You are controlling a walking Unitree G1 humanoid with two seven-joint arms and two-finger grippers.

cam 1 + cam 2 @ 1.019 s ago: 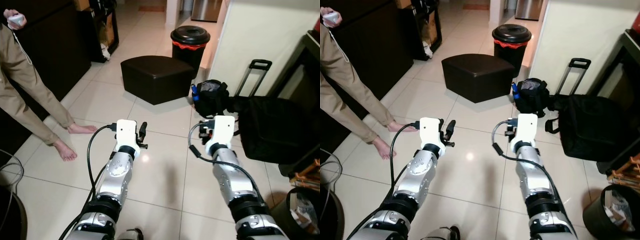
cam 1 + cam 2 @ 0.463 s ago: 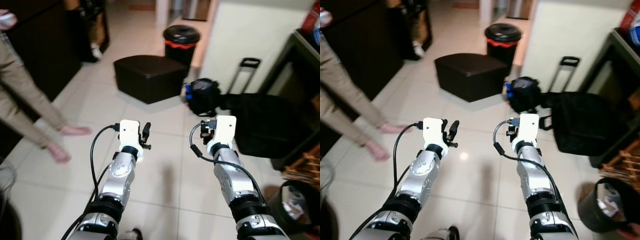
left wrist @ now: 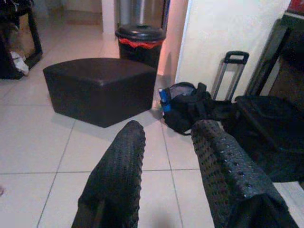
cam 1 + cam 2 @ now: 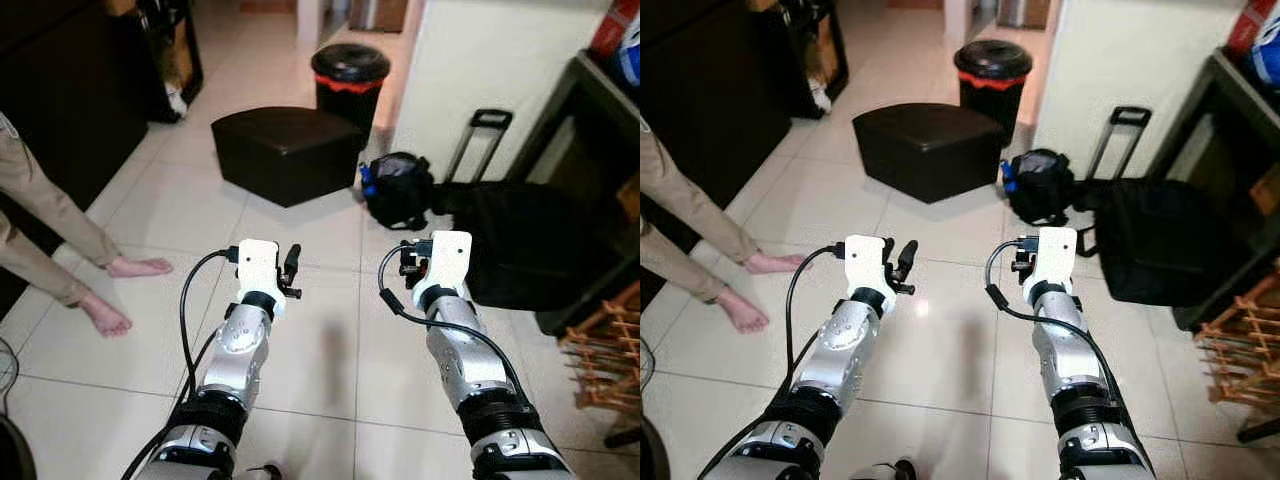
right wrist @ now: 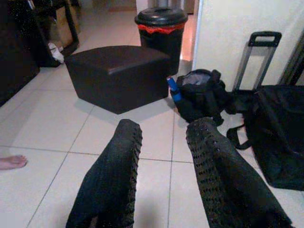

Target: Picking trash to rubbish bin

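Note:
A black rubbish bin with a red liner under its lid stands far ahead beside the white wall, also seen as the bin and the bin. Both arms are raised forward over the tiled floor. My left gripper is open with nothing between its fingers. My right gripper is level with it to the right, also open and empty, its fingers apart.
A dark ottoman sits in front of the bin. A black bag holding a blue bottle and a black suitcase lie ahead on the right. A person's bare feet are at the left. A wooden rack stands at the right.
The whole picture has shifted as the camera moved; the small bin at the lower right has left the frame. Both arms keep the same raised pose, grippers still open.

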